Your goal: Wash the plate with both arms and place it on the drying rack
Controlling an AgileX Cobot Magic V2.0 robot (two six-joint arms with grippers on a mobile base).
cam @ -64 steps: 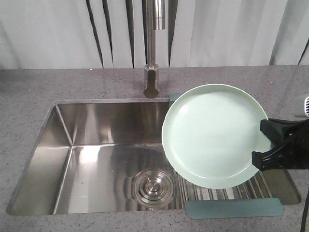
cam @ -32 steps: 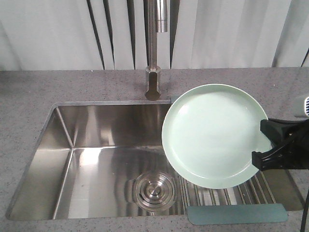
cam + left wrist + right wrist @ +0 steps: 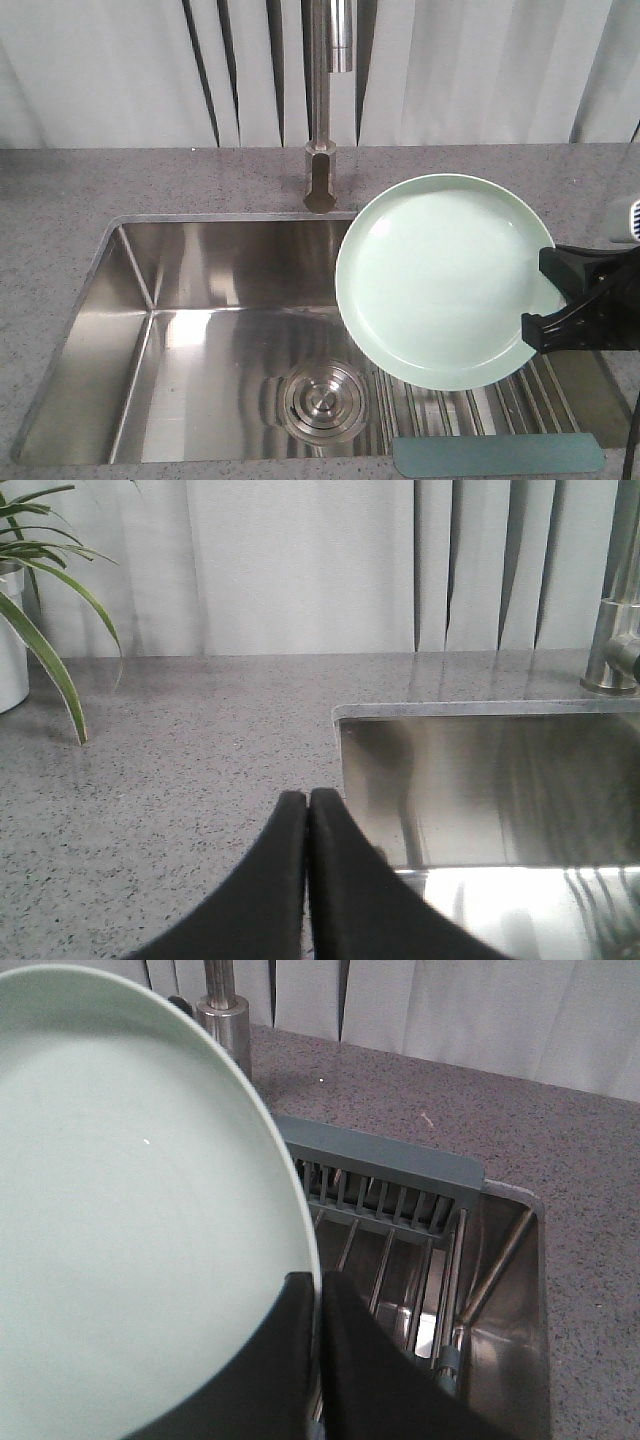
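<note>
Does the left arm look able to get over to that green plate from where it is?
Probably yes. The left tool hangs shut over the counter beside the sink, and only that open sink lies between it and the plate, held up by the right tool.

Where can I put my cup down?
The grey speckled countertop left of the shiny steel sink is bare, as is the sink floor left of the round drain. The right side is crowded: the pale mint-green plate, held by the right gripper, hangs over the steel-rod drying rack.
</note>
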